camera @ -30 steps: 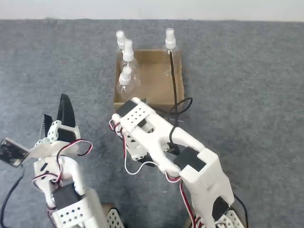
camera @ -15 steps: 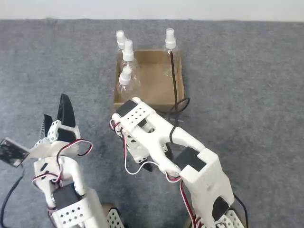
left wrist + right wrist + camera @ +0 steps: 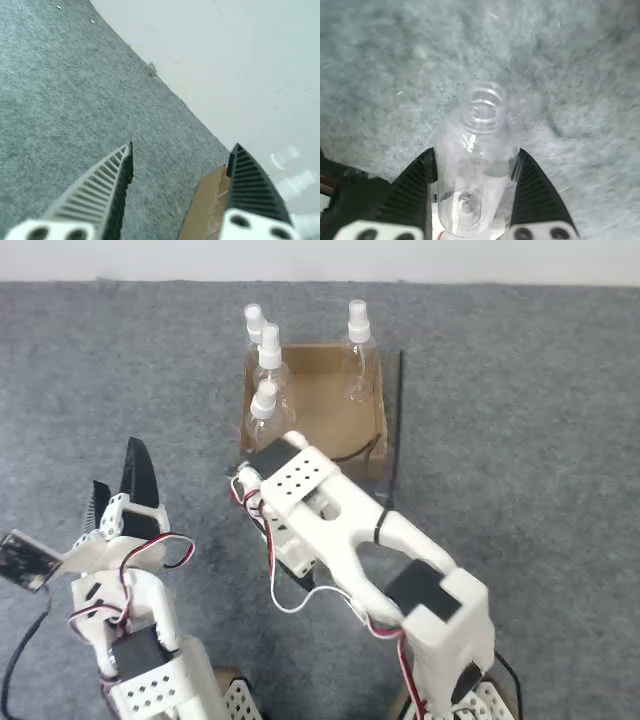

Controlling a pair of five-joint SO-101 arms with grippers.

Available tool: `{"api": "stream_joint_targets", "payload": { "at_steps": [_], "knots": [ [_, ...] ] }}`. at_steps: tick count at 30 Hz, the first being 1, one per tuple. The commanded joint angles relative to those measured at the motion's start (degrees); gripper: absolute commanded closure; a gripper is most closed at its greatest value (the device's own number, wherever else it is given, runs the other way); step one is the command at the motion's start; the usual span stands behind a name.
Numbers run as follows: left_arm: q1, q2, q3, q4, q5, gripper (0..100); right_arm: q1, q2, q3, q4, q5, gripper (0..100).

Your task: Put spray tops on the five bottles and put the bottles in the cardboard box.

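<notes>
My right pincer grips the clear uncapped plastic bottle, axis along my jaws, neck outward; brown cardboard box just ahead, by the grey carpet's far edge.

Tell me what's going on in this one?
The right gripper is shut on a clear bottle whose neck is open, with no spray top on it, over the grey carpet. The left gripper is open and holds nothing, off to the side of the cardboard box. Four bottles with white spray tops stand upright at the box, most of them plainly inside it. So the held bottle is the one left to finish.
</notes>
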Motion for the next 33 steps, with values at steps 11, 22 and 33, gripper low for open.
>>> {"api": "stream_joint_targets", "payload": {
  "at_steps": [11,22,33],
  "knots": [
    [0.0,-0.97,-1.98,-1.93,0.18,71,1.19,-21.49,5.63,1.98,4.75,99.2],
    [0.0,-0.97,-1.98,-1.93,0.18,71,4.53,-24.22,20.75,-18.68,4.92,99.2],
    [0.0,-0.97,-1.98,-1.93,0.09,71,6.11,-24.13,31.21,-34.33,4.92,99.2]
  ]
}}
